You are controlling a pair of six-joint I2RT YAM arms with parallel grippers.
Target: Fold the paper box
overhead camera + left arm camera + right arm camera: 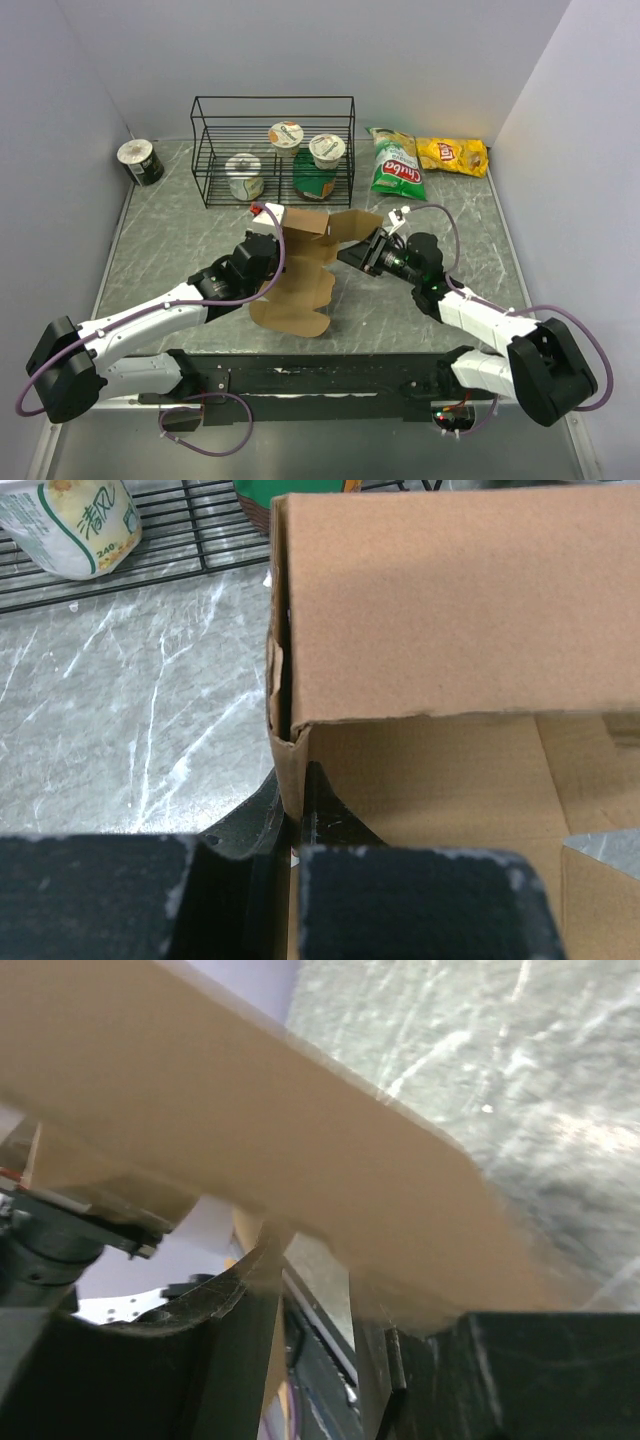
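Left gripper (297,825) is nipped tight on a standing wall of the paper box (450,610), its jaws closed on the brown card right at a folded corner. Right gripper (305,1330) sits under a wide flap with a thin card edge running down between its jaws. The view is blurred, so I can't tell whether it's actually clamping. From above, the box is half-formed in the middle of the marble-look table (170,240), held up between the two arms, one long flap trailing toward the bases. Behind it is the black wire rack (272,98), where a white wrapped tissue roll shows green Chinese characters. Back right, a yellow bag (452,154) reads Lay's beside a green snack bag (396,166) that reads Chuba.
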